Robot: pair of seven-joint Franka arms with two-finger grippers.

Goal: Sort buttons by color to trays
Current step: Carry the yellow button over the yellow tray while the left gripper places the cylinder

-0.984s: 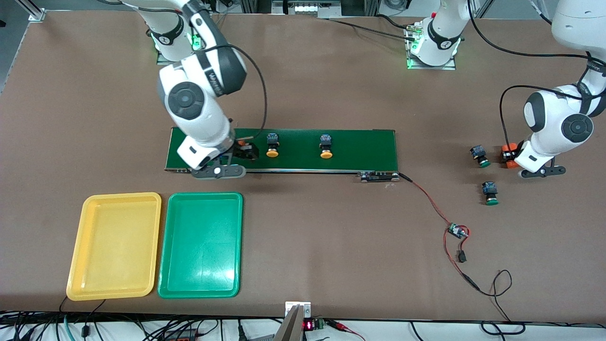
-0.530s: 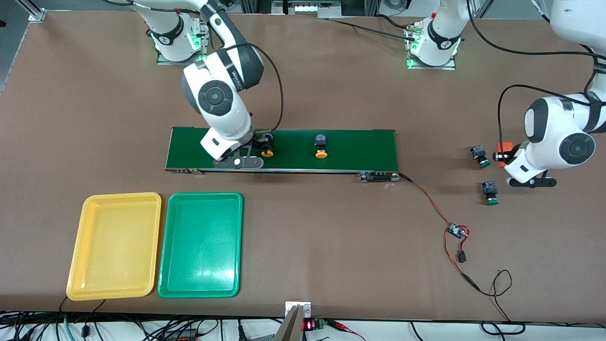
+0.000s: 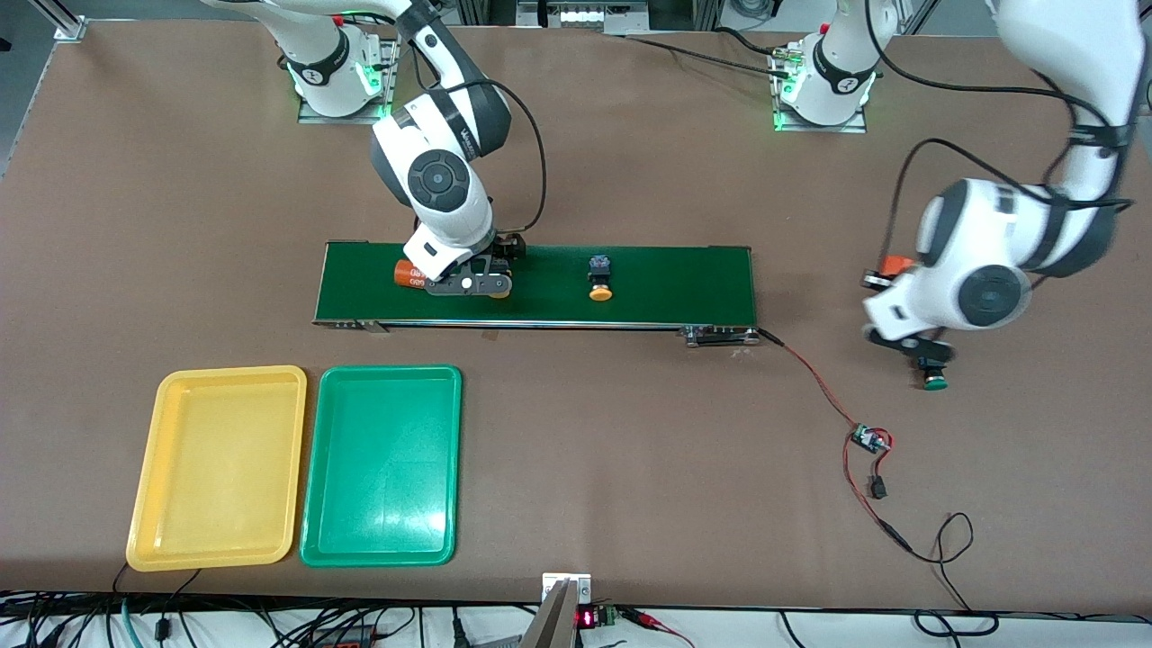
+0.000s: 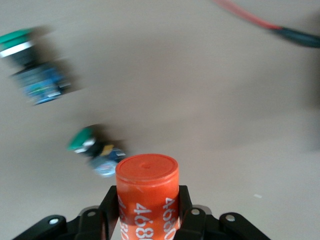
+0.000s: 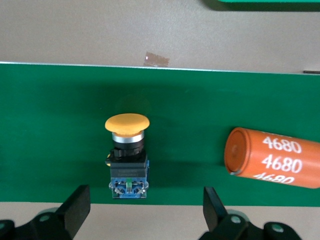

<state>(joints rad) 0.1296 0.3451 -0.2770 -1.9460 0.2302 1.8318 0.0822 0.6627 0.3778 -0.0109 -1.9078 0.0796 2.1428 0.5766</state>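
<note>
My right gripper [image 3: 506,247] [image 5: 145,210] is open at the conveyor belt's edge farthest from the front camera, its fingers [image 5: 75,205] apart on either side of a yellow-capped button [image 5: 127,152] on the belt. A second yellow button [image 3: 600,279] lies farther along the belt toward the left arm's end. My left gripper [image 3: 880,274] [image 4: 147,200] is shut on an orange cylinder [image 4: 147,192] [image 3: 894,264] over the two green buttons [image 4: 32,67] [image 4: 95,152]; one [image 3: 934,378] shows in the front view. The yellow tray [image 3: 216,468] and green tray [image 3: 382,468] lie empty side by side.
The long dark-green conveyor belt [image 3: 675,283] crosses the table's middle. A second orange cylinder [image 3: 409,273] [image 5: 272,157] lies on it beside my right gripper. A red-and-black cable with a small board [image 3: 868,439] runs from the belt's end toward the front camera.
My right gripper moved along the belt to the nearest yellow button, uncovering an orange cylinder. Both belt buttons shifted toward the right arm's end. My left arm swung with its cylinder over the green buttons.
</note>
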